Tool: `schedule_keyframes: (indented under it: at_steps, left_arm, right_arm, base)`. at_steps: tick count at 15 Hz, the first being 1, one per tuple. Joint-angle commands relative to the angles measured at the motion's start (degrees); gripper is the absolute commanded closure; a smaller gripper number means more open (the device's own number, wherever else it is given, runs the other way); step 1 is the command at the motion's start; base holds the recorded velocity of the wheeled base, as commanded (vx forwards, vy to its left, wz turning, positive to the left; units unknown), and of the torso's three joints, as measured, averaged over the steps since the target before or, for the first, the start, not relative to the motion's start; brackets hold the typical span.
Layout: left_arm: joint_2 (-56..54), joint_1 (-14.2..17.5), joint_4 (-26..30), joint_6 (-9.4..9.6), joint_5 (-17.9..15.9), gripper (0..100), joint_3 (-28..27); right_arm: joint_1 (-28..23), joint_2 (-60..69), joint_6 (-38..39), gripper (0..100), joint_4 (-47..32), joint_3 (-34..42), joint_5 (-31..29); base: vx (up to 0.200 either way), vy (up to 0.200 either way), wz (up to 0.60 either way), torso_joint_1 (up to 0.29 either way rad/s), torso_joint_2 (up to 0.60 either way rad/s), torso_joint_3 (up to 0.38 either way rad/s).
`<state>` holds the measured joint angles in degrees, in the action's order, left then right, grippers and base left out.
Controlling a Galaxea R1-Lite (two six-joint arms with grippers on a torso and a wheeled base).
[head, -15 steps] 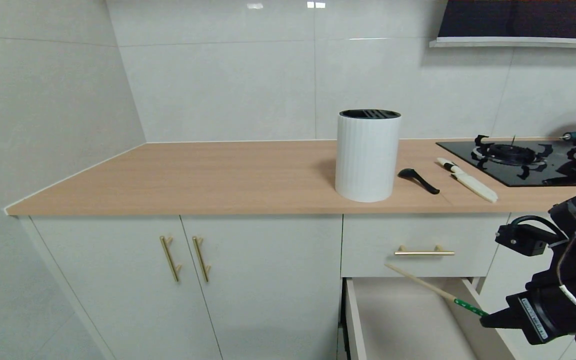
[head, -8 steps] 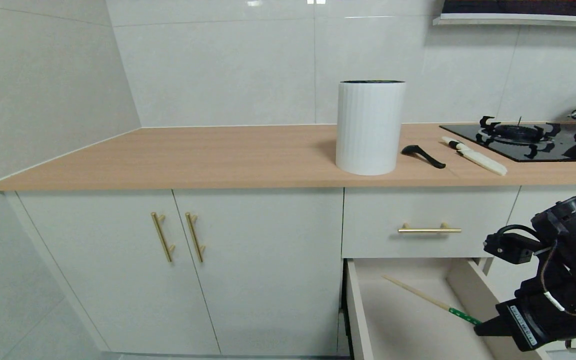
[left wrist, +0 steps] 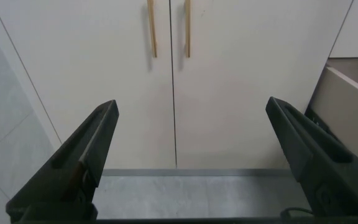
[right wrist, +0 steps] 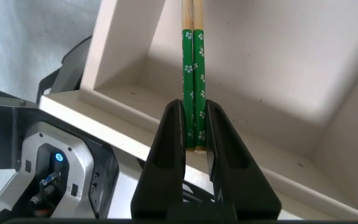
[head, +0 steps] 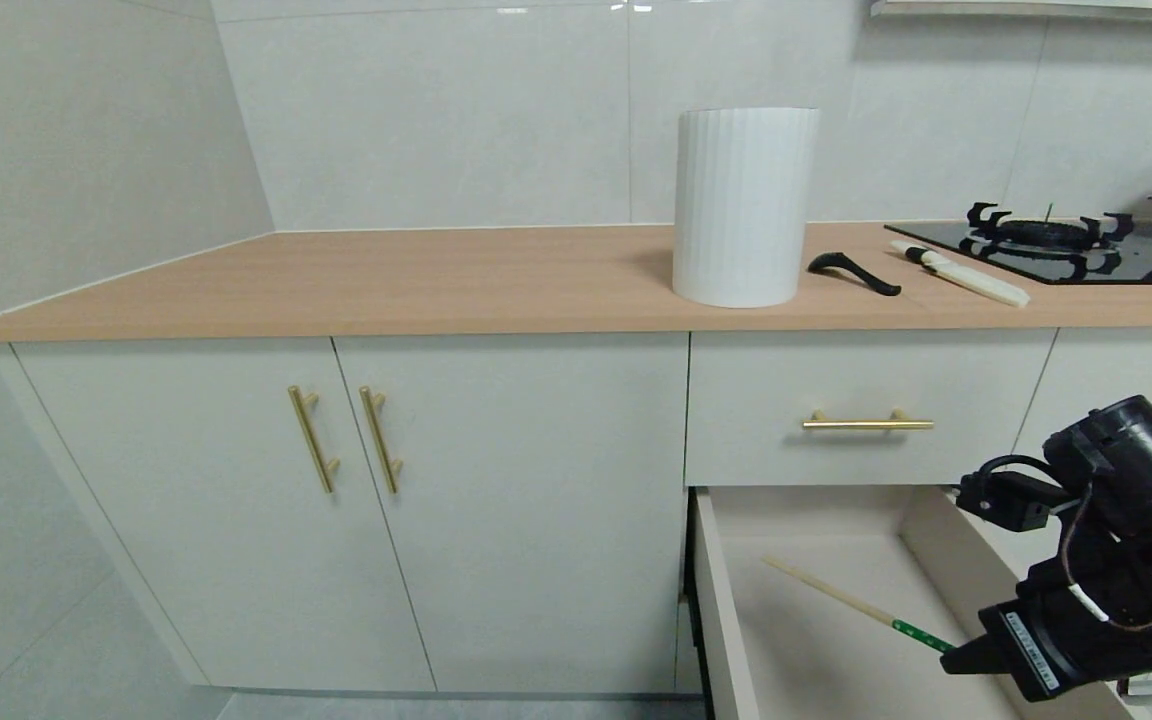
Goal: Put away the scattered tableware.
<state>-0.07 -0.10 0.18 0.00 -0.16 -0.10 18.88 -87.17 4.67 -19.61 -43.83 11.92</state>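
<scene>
Jaws of our right gripper [right wrist: 194, 140] are pinching the two green-ended chopsticks [right wrist: 192, 68], which are poking down into the open drawer [head: 719, 590], jaws of our left gripper [left wrist: 191, 112] are hanging wide apart, and we are guessing the next move is laying them down and letting go.

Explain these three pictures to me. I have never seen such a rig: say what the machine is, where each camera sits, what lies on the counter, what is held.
This is a two-armed wheeled robot in a kitchen. The wide picture comes from a camera on its head; the other two from cameras on its wrists, looking along each gripper. On the wooden counter are a white ribbed holder, a black spoon and a white knife, beside a gas hob. The right gripper is shut on a pair of green-ended chopsticks, over the open drawer. The left gripper is open and empty, facing cabinet doors.
</scene>
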Motion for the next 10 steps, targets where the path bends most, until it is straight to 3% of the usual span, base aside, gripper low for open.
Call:
schedule_keyframes:
  at_steps: [1,7,10]
  left_arm:
    - [0.1,0.0,0.0,0.00,0.0,0,0.0]
    - [0.1,0.0,0.1,0.00,0.0,0,0.0]
    - [0.1,0.0,0.0,0.00,0.0,0,0.0]
  right_arm:
    - [0.0,-0.5,0.0,100,0.2,0.1,0.0]
    - [0.0,-11.4,1.0,100,6.8,-0.1,-0.8]
    - [2.6,-24.7,13.2,100,20.0,-0.4,-6.0]
  base:
    - [0.000,0.000,0.00,0.000,0.00,0.000]
    - [0.000,0.000,0.00,0.000,0.00,0.000]
    - [0.000,0.000,0.00,0.000,0.00,0.000]
